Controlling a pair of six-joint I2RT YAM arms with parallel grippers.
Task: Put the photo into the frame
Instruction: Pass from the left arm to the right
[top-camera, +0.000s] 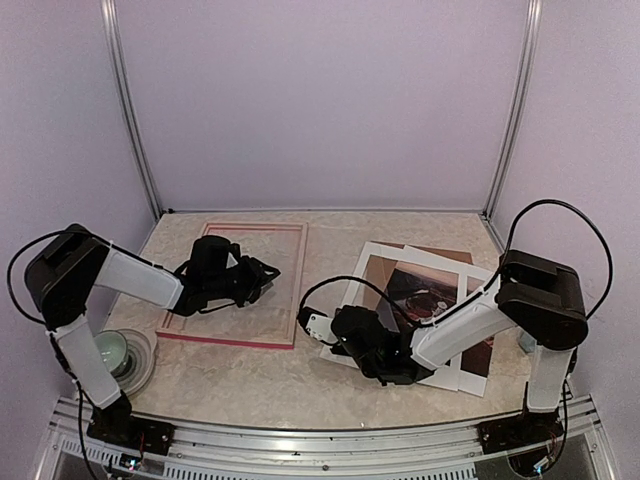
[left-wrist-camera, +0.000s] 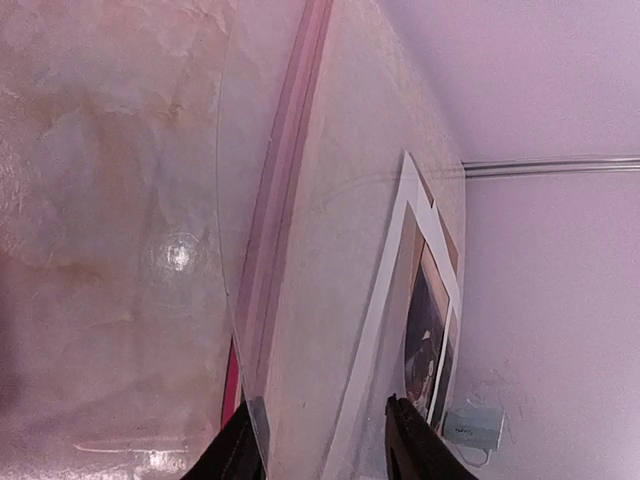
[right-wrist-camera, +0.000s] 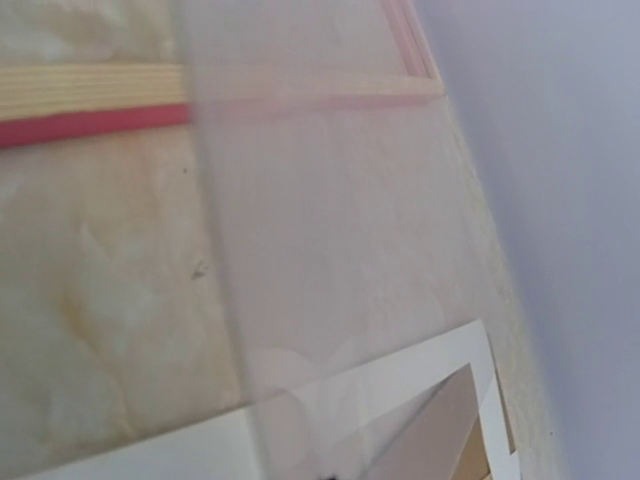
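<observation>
The pink-red frame (top-camera: 232, 340) lies flat at the left of the table, its red edge also in the right wrist view (right-wrist-camera: 90, 125). My left gripper (top-camera: 272, 275) hovers over it, open (left-wrist-camera: 320, 415), one finger (left-wrist-camera: 240, 450) touching the edge of a clear sheet (left-wrist-camera: 240, 250). The photo (top-camera: 425, 295), dark and reddish, lies at the right under a white mat (top-camera: 365, 262), and shows in the left wrist view (left-wrist-camera: 425, 340). My right gripper (top-camera: 318, 325) sits at the mat's left edge, shut; the clear sheet (right-wrist-camera: 330, 230) runs down into its jaws.
A brown backing board (top-camera: 445, 255) peeks out behind the mat. A pale green dish (top-camera: 115, 352) stands by the left arm's base. A small grey-blue box (top-camera: 526, 340) sits against the right wall. Walls close in the table on three sides.
</observation>
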